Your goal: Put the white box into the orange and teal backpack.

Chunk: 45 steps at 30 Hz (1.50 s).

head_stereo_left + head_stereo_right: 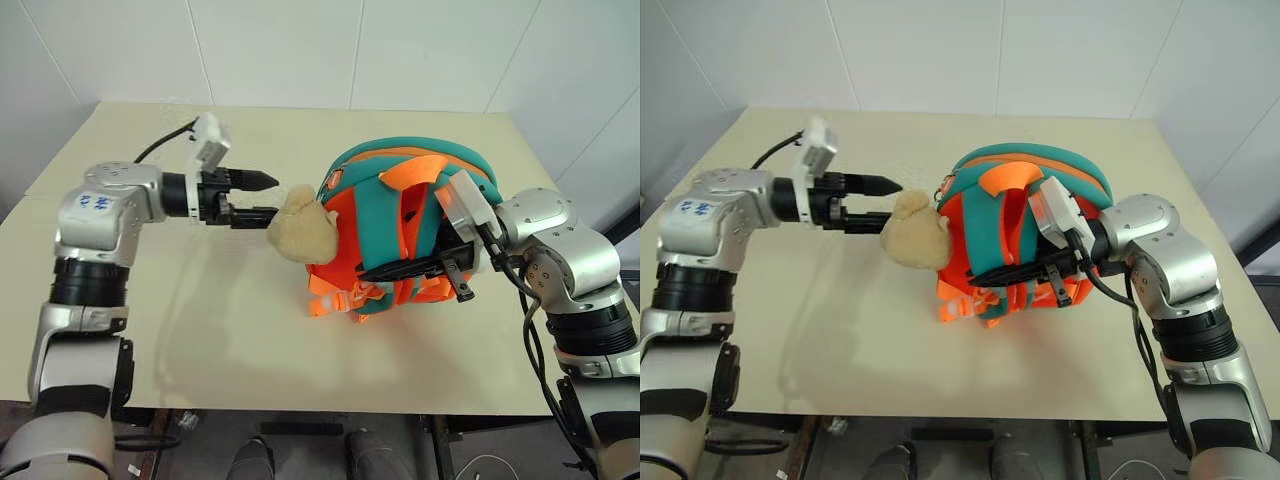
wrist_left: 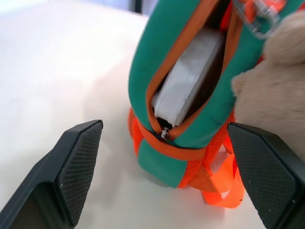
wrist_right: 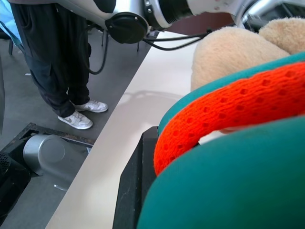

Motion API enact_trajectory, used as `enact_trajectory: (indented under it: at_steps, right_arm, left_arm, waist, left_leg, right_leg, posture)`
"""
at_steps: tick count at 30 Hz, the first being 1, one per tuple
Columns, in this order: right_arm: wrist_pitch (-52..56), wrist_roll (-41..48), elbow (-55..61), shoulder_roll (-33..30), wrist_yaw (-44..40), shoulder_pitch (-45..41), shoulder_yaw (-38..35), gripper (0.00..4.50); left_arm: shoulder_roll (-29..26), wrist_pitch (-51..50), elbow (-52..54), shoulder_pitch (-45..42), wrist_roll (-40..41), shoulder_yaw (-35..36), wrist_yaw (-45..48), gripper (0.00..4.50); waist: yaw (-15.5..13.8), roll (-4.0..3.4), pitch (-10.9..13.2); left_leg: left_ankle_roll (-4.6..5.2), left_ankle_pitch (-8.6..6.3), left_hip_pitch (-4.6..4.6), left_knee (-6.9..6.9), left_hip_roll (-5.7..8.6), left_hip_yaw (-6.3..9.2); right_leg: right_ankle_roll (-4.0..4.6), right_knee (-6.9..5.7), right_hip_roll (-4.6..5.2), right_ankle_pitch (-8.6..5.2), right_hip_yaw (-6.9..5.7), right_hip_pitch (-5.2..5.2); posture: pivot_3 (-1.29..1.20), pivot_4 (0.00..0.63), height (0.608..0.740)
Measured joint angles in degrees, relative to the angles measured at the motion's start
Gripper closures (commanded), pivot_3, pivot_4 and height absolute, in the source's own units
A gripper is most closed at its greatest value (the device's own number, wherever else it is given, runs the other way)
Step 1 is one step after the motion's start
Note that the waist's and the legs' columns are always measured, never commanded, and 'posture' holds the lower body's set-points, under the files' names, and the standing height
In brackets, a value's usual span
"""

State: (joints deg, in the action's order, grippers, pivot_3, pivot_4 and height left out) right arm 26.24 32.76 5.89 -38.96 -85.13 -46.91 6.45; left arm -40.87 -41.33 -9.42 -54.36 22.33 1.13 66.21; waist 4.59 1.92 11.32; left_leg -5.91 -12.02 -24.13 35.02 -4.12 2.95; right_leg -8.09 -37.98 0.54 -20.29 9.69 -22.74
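The orange and teal backpack [image 1: 405,215] is soft matt cloth with open-weave orange mesh straps and a fuzzy tan plush head [image 1: 303,232]. Inside it, the white box [image 2: 190,78] looks like smooth plastic; the desk [image 1: 200,310] is smooth, matt cream

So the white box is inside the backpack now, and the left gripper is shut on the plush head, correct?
Not quite. The white box is inside the backpack, but the left gripper is open beside the plush head, holding nothing. The left wrist view shows its fingers spread wide apart.
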Motion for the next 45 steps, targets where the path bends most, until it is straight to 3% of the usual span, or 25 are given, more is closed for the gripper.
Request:
enact_trajectory:
  at_steps: [2,5,10,16,18,24,33,45]
  right_arm:
    - [-0.01,-0.04,-0.19,0.15,0.00,-0.01,0.01,4.50]
    - [-0.01,-0.08,-0.45,0.30,0.02,-0.01,0.01,4.50]
    - [-0.01,-0.08,-0.45,0.38,0.32,-0.01,0.00,4.50]
    - [-0.01,-0.12,-0.46,0.49,0.82,-0.01,0.00,4.50]
    - [-0.02,-0.16,-0.51,0.58,0.88,-0.01,0.00,4.50]
    - [-0.07,-0.47,-0.74,0.93,1.06,-0.13,0.00,4.50]
    - [-0.07,-1.04,-0.85,0.95,1.49,-0.14,-0.01,4.50]
    - [-0.15,-1.40,-0.88,1.53,1.56,-0.24,-0.01,4.50]
  left_arm:
    - [-0.76,-2.37,3.32,1.58,0.66,0.05,-0.78,0.05]
    - [0.29,-5.29,4.98,3.09,1.80,0.66,-4.34,0.59]
    - [2.94,-5.73,4.17,3.23,1.97,2.37,-10.87,2.12]
    - [4.78,-3.65,-1.87,1.08,1.76,1.70,-11.70,4.03]
    - [5.86,-2.79,-3.83,-0.03,1.74,0.88,-11.42,4.49]
    - [12.52,1.43,-14.11,-6.03,-0.22,-2.58,-10.21,4.49]
    - [17.99,3.06,-16.93,-7.67,-2.06,-6.74,-6.61,4.49]
    - [15.71,-1.76,-9.68,-5.95,-2.17,-7.42,-6.45,4.49]
  waist:
    - [0.02,0.00,0.00]
    - [0.00,0.00,0.00]
    - [0.10,0.00,0.00]
    - [-0.01,0.00,0.00]
    - [-0.03,0.00,0.00]
    - [-0.29,0.00,0.00]
    - [-0.36,-0.01,0.00]
    - [-0.31,-0.01,0.01]
  left_leg:
    - [0.00,0.00,0.01,0.01,0.00,0.00]
    - [0.01,0.00,0.03,0.07,0.01,0.03]
    - [0.01,0.00,0.02,0.08,0.01,0.04]
    - [0.00,0.00,0.01,0.05,0.02,0.04]
    - [0.00,0.00,0.01,0.05,0.02,0.04]
    - [0.00,0.00,-0.01,0.04,0.06,0.06]
    - [0.00,0.00,-0.02,-0.01,0.06,0.07]
    - [0.00,0.00,-0.01,-0.03,0.06,0.08]
  right_leg:
    - [0.00,-0.01,0.00,0.00,-0.01,0.01]
    - [0.00,-0.04,0.00,0.00,-0.03,0.05]
    - [-0.04,0.00,-0.01,0.03,-0.03,0.07]
    - [-0.04,0.04,-0.01,0.02,-0.03,0.07]
    - [-0.04,0.04,-0.01,0.02,-0.03,0.07]
    - [-0.04,0.08,-0.01,0.03,-0.05,0.08]
    - [-0.05,0.12,0.00,0.02,-0.04,0.08]
    - [-0.05,0.13,0.00,0.02,-0.04,0.08]
  posture:
    - [0.00,0.150,0.740]
    - [0.00,0.150,0.740]
    - [0.00,0.150,0.740]
    - [0.00,0.150,0.740]
    - [0.00,0.150,0.740]
    - [0.00,0.150,0.740]
    - [0.00,0.150,0.740]
    - [0.00,0.150,0.740]
